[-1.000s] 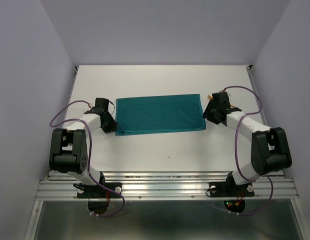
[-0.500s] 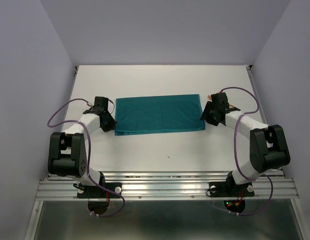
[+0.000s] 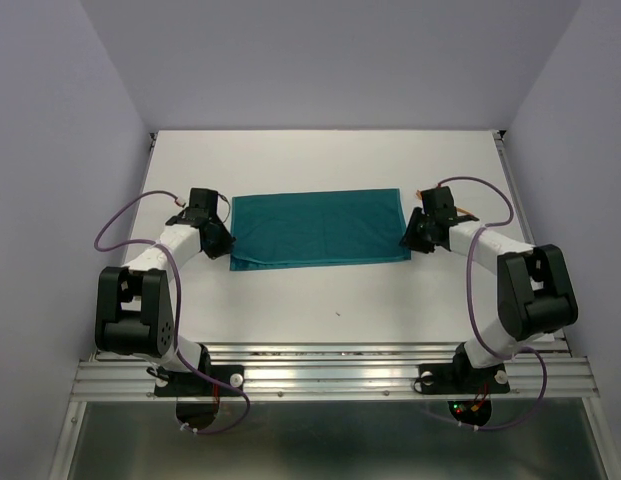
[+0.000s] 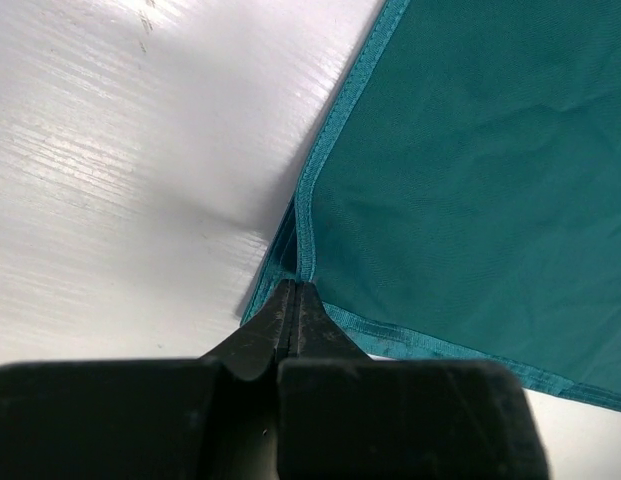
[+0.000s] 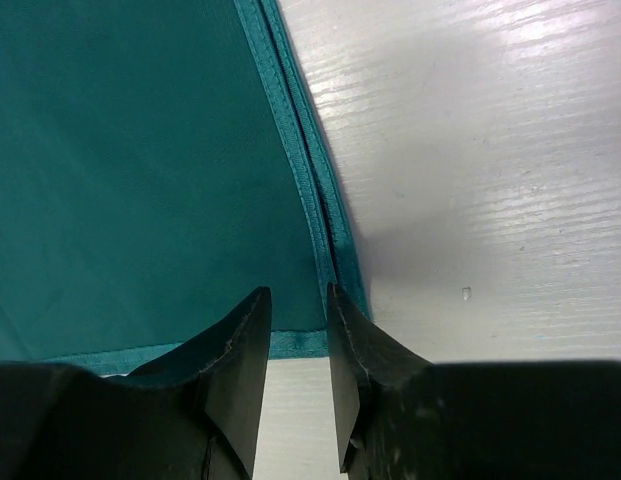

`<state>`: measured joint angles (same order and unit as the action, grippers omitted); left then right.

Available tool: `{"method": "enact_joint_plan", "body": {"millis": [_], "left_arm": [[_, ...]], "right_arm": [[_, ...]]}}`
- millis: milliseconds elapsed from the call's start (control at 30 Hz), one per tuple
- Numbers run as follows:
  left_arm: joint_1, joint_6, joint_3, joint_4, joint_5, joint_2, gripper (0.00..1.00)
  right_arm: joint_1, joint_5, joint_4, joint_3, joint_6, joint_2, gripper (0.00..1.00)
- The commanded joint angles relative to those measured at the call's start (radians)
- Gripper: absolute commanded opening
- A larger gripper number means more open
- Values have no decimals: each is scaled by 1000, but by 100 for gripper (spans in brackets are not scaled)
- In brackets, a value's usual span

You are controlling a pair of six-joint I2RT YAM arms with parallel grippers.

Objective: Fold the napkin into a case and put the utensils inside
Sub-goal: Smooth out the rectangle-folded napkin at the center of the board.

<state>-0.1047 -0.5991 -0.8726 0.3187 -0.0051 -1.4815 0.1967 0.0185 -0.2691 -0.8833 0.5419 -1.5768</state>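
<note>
1. The left end effector (image 4: pixel 295 292) is closed. Its two black fingers (image 4: pixel 258 345) are pressed together and pinch the hem of the napkin (image 4: pixel 470 170) at a corner. The hem lifts a little off the white counter (image 4: pixel 120 150) into the fingertips.
2. The right end effector (image 5: pixel 296 300) is open by a narrow gap and clamps nothing. It sits over another corner of the napkin, where two stacked hem edges run from the gap toward 12 o'clock.
3. From overhead, the napkin is a flat teal rectangle. Its long sides run from 9 to 3 o'clock, near the middle of the counter.
4. The left end effector meets the napkin at its 8 o'clock corner. The right end effector is at its 4 o'clock corner.
5. Both arms (image 3: pixel 140 300) reach in from bases at the 6 o'clock edge, and purple cables (image 3: pixel 115 225) loop beside them.
</note>
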Motion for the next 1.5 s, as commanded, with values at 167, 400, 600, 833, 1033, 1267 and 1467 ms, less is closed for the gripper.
{"method": "enact_joint_plan", "body": {"millis": [167,400,600,833,1033,1267,1467], "left_arm": [[-15,13,-42,19,-12,29,0],[-26,13,-48,19,-15,26,0],[-30,10,-54,19,-16,17,0],[-39,10,-65,19,-18,9,0],[-43,15,-75,25,-19,7,0],[-43,19,-98,37,-22,7,0],[-43,35,-163,77,-29,21,0]], "right_arm": [[0,-23,15,20,-23,-17,36],[0,17,18,38,-30,-20,37],[0,20,18,43,-33,-17,30],[0,27,18,38,-28,-3,9],[0,35,10,23,-26,18,7],[0,37,8,7,-20,34,1],[0,77,-15,-45,-17,69,1]]}}
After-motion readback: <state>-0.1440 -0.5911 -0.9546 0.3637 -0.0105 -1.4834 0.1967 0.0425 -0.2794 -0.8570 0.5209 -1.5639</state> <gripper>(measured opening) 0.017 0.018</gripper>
